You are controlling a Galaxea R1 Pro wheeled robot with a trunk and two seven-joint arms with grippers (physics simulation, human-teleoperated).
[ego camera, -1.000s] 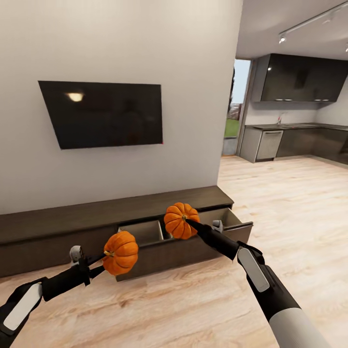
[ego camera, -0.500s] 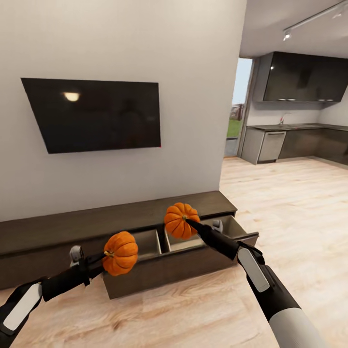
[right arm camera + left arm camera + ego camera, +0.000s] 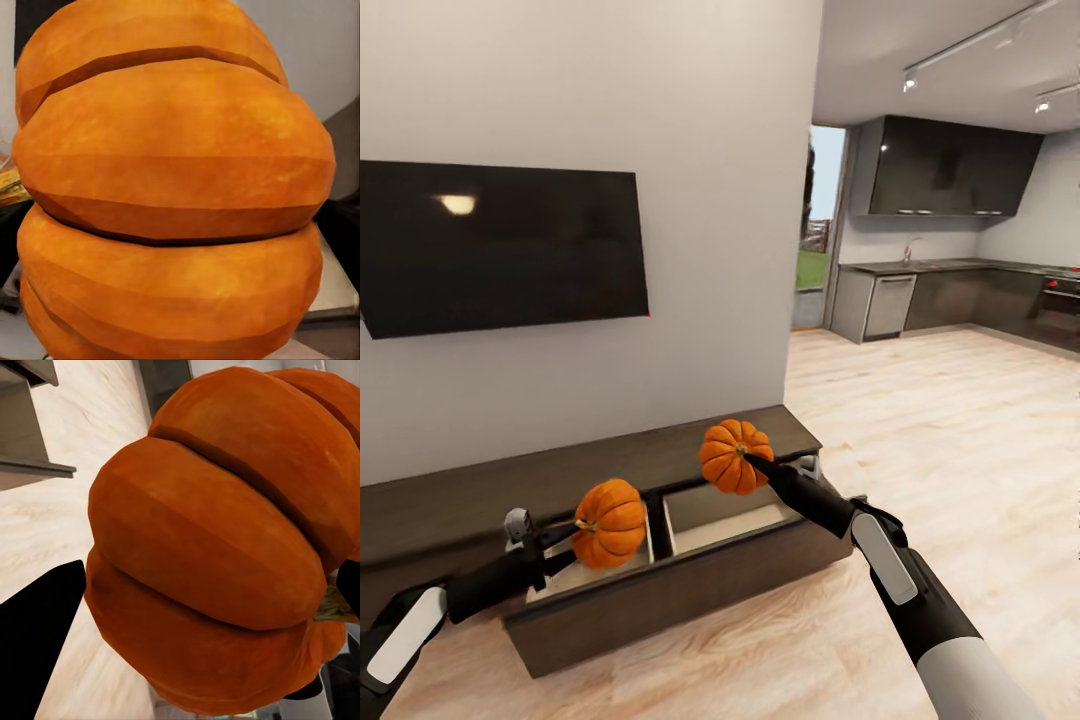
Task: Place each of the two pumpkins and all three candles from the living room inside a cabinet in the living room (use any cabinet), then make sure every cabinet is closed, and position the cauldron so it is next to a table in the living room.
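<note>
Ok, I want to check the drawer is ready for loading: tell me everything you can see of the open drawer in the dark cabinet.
The open drawer is pulled out of the long, low, dark-brown cabinet under the television. Its front is a plain dark wood panel without a handle. Inside it looks pale beige, split by a dark divider into two compartments, with nothing seen lying in them. The left pumpkin hangs over the left compartment, the right pumpkin over the right; neither visibly touches it.

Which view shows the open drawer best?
The head view. It shows the whole open drawer, with both pale compartments, under the pumpkins held by the left gripper and the right gripper. The right wrist view shows a pale corner of it behind a pumpkin. In the left wrist view I cannot identify it.
</note>
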